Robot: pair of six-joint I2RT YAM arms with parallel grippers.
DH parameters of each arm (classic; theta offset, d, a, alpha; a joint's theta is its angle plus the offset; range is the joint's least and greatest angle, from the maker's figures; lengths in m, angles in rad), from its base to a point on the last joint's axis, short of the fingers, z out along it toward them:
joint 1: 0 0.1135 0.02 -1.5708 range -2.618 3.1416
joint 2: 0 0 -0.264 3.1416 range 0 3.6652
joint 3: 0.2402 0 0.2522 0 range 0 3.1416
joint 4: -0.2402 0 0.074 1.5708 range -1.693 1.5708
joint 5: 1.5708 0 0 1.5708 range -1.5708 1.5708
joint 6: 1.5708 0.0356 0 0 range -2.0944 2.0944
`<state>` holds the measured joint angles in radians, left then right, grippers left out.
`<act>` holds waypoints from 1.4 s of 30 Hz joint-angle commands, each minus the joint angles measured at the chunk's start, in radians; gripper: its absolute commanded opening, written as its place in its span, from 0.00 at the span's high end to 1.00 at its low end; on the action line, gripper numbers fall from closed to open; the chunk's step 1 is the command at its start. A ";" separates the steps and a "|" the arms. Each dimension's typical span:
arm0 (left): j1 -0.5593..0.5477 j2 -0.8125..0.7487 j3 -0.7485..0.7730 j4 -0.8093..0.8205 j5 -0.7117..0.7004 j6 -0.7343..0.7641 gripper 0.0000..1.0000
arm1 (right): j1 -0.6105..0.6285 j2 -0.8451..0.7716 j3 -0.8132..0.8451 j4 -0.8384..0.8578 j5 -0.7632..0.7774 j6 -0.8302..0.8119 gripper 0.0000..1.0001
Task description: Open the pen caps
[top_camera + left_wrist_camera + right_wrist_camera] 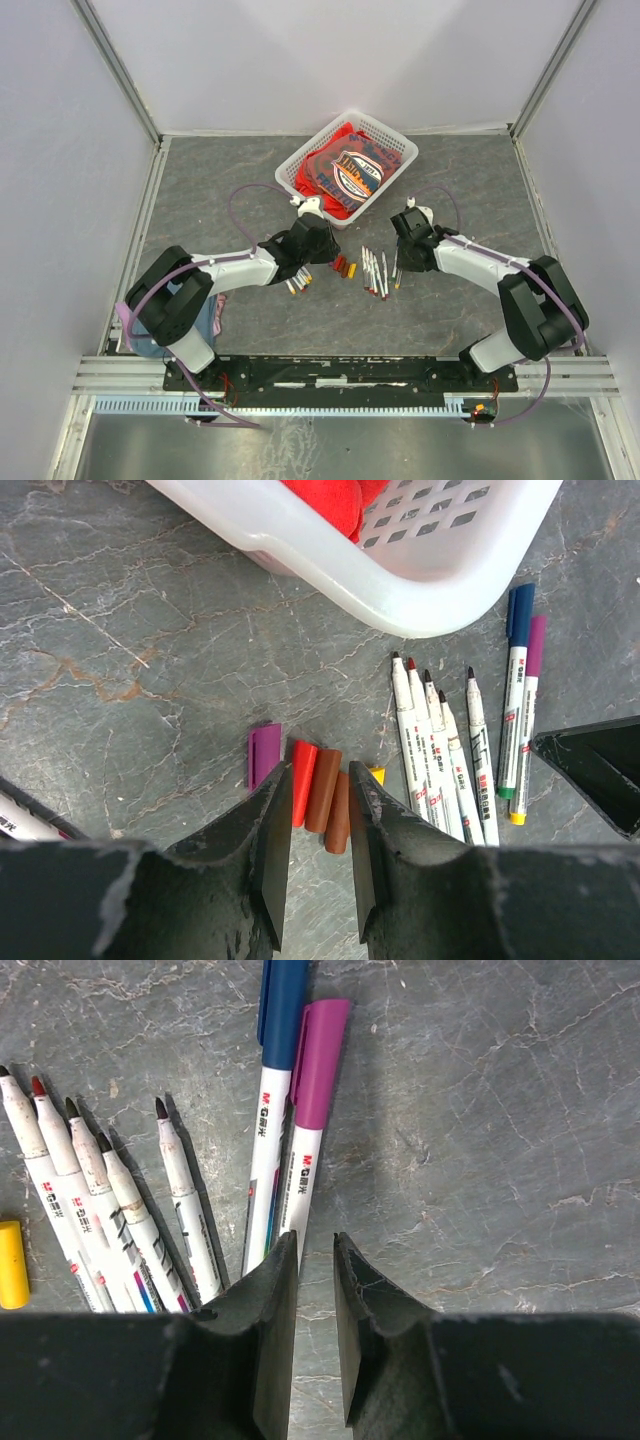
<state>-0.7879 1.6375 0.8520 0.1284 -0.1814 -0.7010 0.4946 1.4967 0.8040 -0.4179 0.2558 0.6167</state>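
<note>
At the left of the top view a few more pens (298, 284) lie under the left arm; whether they are capped is too small to tell. In the left wrist view the left gripper (316, 805) hangs low over the grey table (140, 630), its jaws slightly apart and pinching nothing. The loose caps (322, 788) lie in a row at its fingertips: purple to the left, then red, two brown ones in line with the gap, and yellow just right of it. To the right lie five uncapped pens (432, 750), tips toward the white basket (330, 555). Two pens beyond them are not yet opened. In the right wrist view they lie touching side by side in the upper middle, the blue cap (283, 1000) left of the magenta cap (318, 1055), with their white barrels running down the frame to the fingertips. The right gripper (315, 1250) is beside the middle of their barrels, its jaws only narrowly spread and empty. The barrels run on behind its left finger (272, 1290), so the gap is a little right of them. The pens' long axis runs almost straight ahead of these jaws, caps at the far end. The right arm is clearly nearer, and I judge it would take a barrel with a small shift left, while the left arm would have to reach across for the cap.
</note>
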 commanded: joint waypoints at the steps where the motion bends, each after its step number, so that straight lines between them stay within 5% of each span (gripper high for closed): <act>1: -0.005 -0.041 0.015 0.027 -0.002 0.042 0.64 | -0.005 0.016 0.043 0.030 0.009 0.017 0.72; 42: -0.013 -0.044 0.000 0.047 0.005 0.029 0.64 | -0.020 0.125 0.020 0.049 -0.008 0.032 0.74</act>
<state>-0.7944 1.6348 0.8505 0.1295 -0.1780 -0.7010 0.4812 1.5852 0.8291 -0.3401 0.2462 0.6430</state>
